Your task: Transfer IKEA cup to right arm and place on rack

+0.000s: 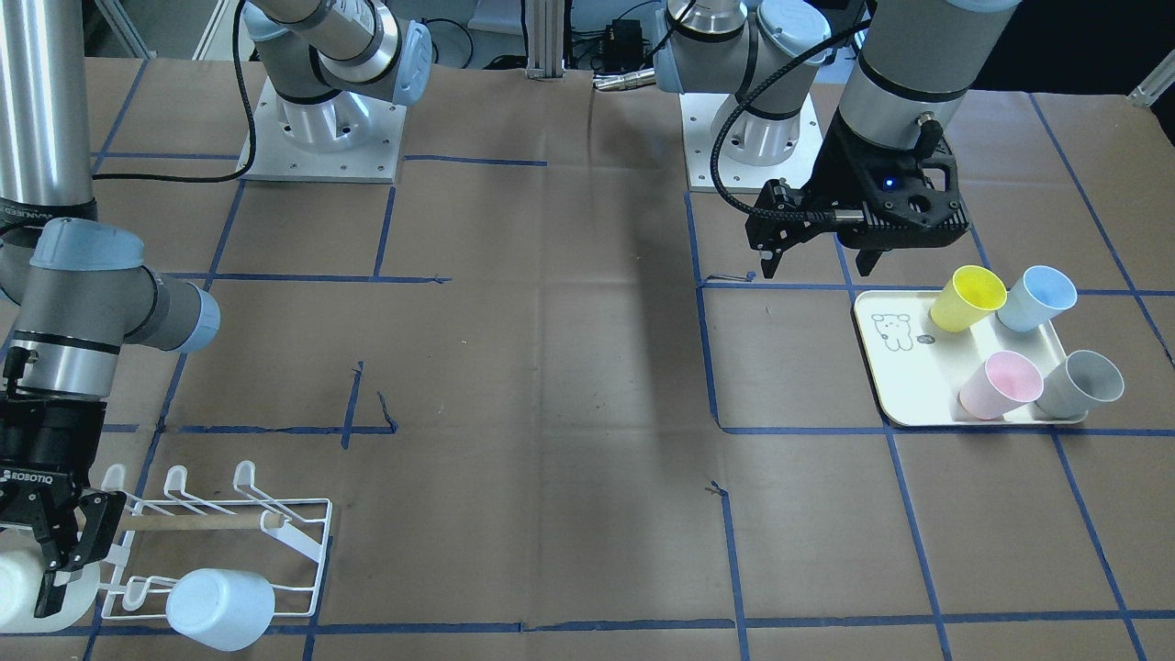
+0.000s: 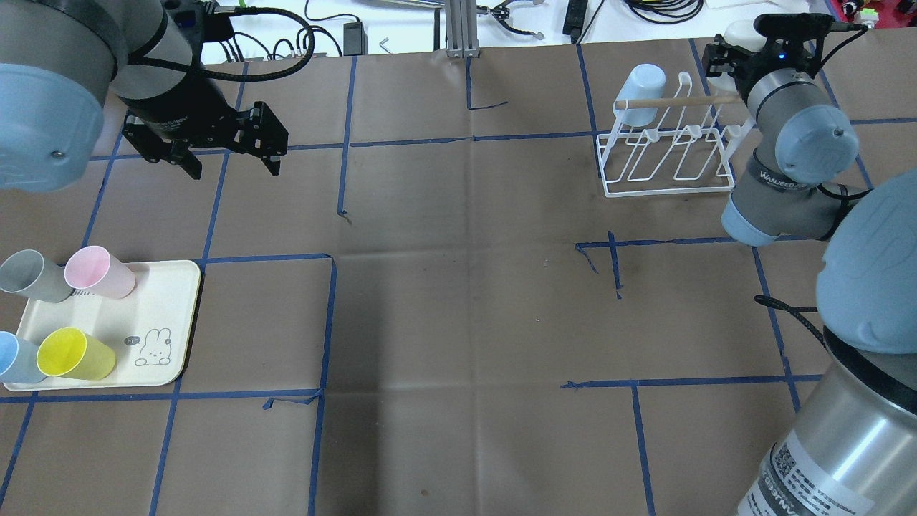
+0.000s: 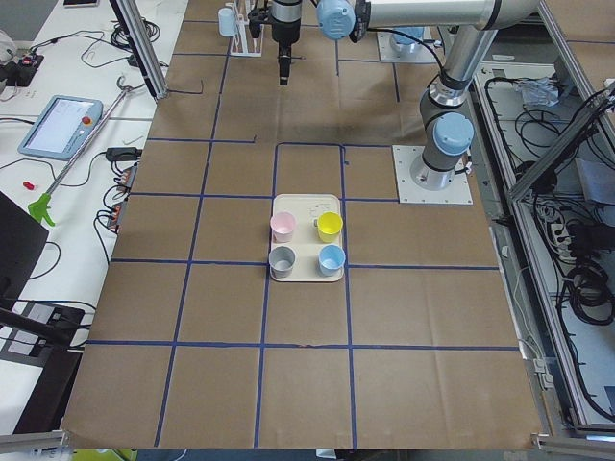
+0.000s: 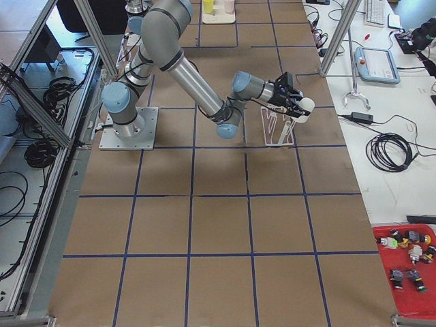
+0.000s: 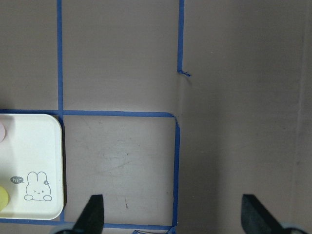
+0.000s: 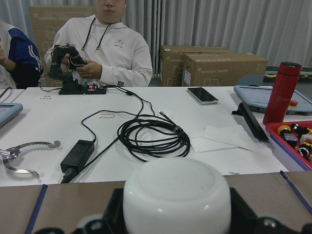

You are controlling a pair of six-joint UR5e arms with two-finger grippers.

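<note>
Reads as a robotics laboratory. Work table (image 2: pixel 458 322) covered in brown paper, marked into squares with blue tape (image 2: pixel 333 315). Arm bases (image 1: pixel 312 110) bolted to metal plates (image 1: pixel 275 170); aluminium framing (image 4: pixel 95 37) alongside. Teach pendant (image 3: pixel 60 125), coiled cables (image 6: pixel 153 136) and a power adapter (image 6: pixel 77 155) on white benches. Cardboard boxes (image 6: pixel 224 68) behind; a seated person (image 6: pixel 105 48) handling a small mechanism; red tray of small parts (image 4: pixel 407 262). Loose wiring bundles (image 4: pixel 37 146) beside the table edge.
</note>
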